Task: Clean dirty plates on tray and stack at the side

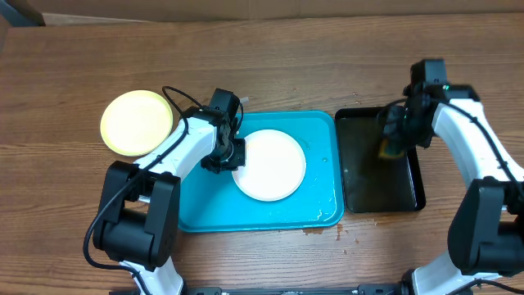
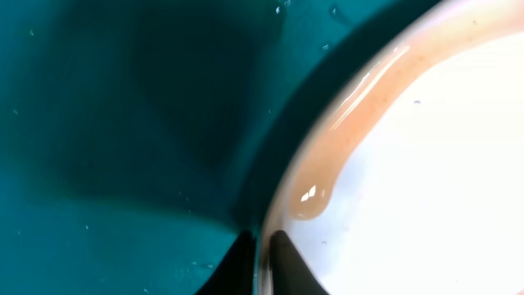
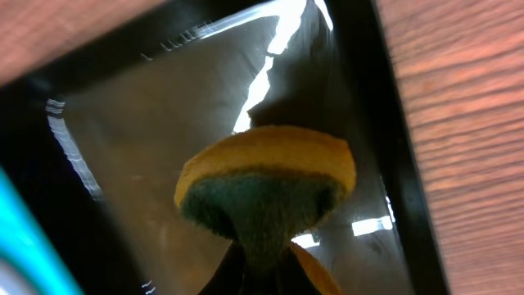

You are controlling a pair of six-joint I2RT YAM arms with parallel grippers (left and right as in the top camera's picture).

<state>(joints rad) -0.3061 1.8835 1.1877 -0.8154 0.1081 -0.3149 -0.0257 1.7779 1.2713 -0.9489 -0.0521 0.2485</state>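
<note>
A white plate [image 1: 270, 164] lies on the turquoise tray [image 1: 323, 131]. My left gripper [image 1: 232, 156] is closing on the plate's left rim; in the left wrist view the two dark fingertips [image 2: 262, 262] straddle the wet rim [image 2: 344, 131], which carries a pale brownish film of liquid. A pale yellow-green plate [image 1: 137, 123] lies on the table to the left of the tray. My right gripper [image 1: 391, 143] is shut on a yellow sponge with a green scrub face [image 3: 262, 188], held over the black tray [image 1: 360, 172]. A third plate is not in view.
The narrow black tray [image 3: 131, 139] stands just right of the turquoise tray and looks wet. Water drops lie on the table by the turquoise tray's front right corner [image 1: 327, 231]. Bare wood table [image 1: 270, 65] lies behind the trays.
</note>
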